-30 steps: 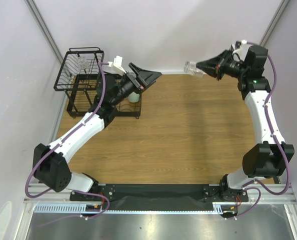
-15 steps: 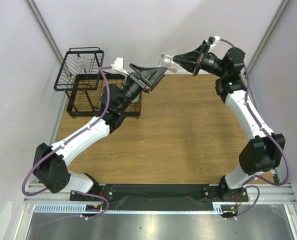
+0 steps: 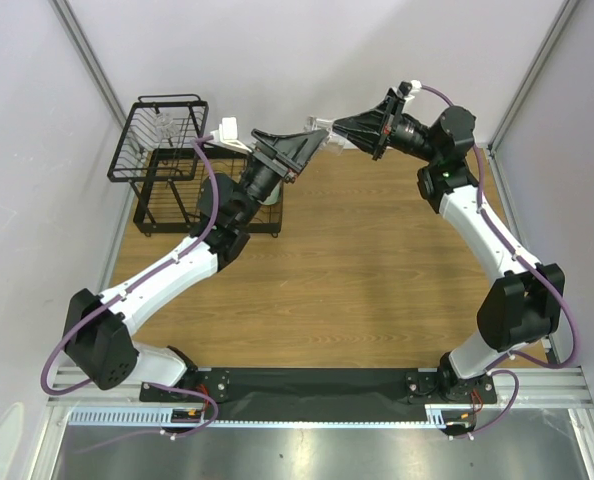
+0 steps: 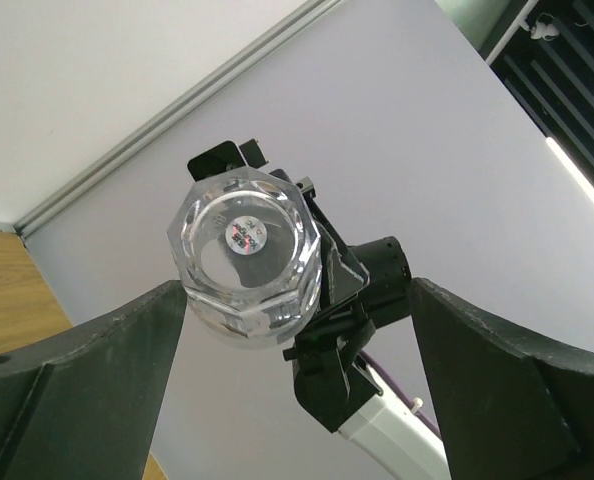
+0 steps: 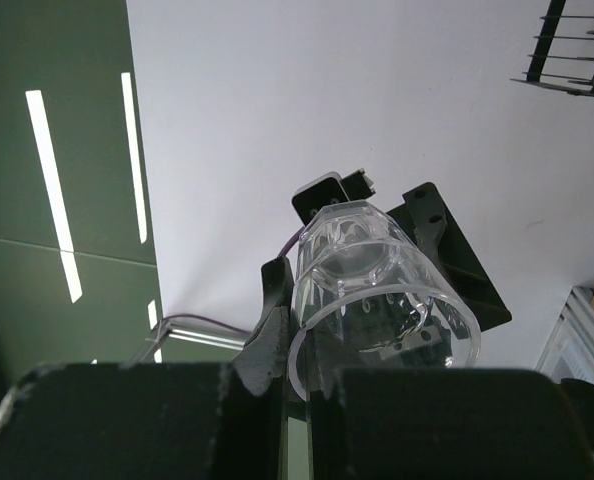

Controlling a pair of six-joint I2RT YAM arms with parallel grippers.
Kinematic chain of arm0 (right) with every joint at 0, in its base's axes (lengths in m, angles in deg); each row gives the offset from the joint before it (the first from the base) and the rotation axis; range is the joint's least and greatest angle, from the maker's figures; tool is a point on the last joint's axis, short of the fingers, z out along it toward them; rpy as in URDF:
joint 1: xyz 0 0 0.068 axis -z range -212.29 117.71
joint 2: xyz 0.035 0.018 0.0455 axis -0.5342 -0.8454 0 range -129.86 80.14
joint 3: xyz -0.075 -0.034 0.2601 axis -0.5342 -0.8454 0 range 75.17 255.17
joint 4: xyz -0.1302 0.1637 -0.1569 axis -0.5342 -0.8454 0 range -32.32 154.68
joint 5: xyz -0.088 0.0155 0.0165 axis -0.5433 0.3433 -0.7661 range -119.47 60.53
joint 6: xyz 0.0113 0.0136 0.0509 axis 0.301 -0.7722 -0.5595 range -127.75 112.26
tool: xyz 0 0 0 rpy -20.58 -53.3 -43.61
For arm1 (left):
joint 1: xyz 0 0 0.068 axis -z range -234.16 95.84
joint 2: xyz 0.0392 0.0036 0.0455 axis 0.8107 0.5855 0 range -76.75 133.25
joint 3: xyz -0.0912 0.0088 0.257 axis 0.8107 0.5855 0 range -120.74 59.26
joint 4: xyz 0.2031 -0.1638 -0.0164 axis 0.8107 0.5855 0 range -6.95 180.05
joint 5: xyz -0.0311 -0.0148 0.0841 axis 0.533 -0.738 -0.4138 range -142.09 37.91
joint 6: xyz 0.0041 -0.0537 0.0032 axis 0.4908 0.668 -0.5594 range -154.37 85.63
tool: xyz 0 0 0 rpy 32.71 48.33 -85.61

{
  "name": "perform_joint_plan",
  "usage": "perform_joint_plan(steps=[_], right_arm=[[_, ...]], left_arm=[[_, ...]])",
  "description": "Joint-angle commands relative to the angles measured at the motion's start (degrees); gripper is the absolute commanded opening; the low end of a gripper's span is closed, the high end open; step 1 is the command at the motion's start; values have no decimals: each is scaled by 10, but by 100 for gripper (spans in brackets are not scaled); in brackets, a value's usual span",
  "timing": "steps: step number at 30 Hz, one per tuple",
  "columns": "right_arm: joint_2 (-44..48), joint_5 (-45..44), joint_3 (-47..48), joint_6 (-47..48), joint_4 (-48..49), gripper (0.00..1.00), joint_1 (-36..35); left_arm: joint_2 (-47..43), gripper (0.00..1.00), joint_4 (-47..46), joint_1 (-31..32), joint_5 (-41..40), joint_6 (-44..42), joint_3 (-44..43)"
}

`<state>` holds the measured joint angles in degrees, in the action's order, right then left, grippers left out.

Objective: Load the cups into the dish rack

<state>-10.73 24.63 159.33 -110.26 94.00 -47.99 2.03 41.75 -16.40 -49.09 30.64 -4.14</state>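
A clear glass cup (image 3: 318,133) hangs in the air behind the table's far edge, and my right gripper (image 3: 345,128) is shut on its rim. In the right wrist view the cup (image 5: 377,290) is pinched by its wall between the fingers, mouth toward the camera. My left gripper (image 3: 299,148) is open and tilted up, its fingers on either side of the cup's base (image 4: 245,255) without touching it. The black wire dish rack (image 3: 142,160) stands at the far left. Another clear cup (image 3: 164,127) lies in its raised basket, and a mint-green cup (image 3: 267,196) sits at its low tray.
The rack's low tray (image 3: 247,222) lies under my left forearm. A corner of the rack (image 5: 577,50) shows at the top right of the right wrist view. White walls close in the back and both sides, and wooden tabletop (image 3: 377,260) spreads between the arms.
My right arm has swung left with the clear cup, from the far right to the left gripper. The left gripper has tilted up and back slightly to meet it, staying open.
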Motion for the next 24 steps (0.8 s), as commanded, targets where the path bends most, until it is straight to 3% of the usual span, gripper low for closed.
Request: perform_joint_plan(steps=[1,6,12,15,16,24], right_arm=[[15,11,-9,-21,52,0,-8],[19,15,-12,-20,49,0,-9],[11,17,-14,-32,63,0,-12],[9,17,-15,-40,70,0,-16],[8,17,-15,-42,75,0,-17],[8,19,-9,-40,74,0,-21]], left_arm=[[-15,98,-51,9,-20,-23,2],[-14,95,-66,10,-29,-31,3],[-8,77,-92,11,-28,-19,11],[-7,82,-95,11,-29,-22,10],[-7,91,-94,11,-28,-23,9],[1,97,-85,11,-50,-26,0]])
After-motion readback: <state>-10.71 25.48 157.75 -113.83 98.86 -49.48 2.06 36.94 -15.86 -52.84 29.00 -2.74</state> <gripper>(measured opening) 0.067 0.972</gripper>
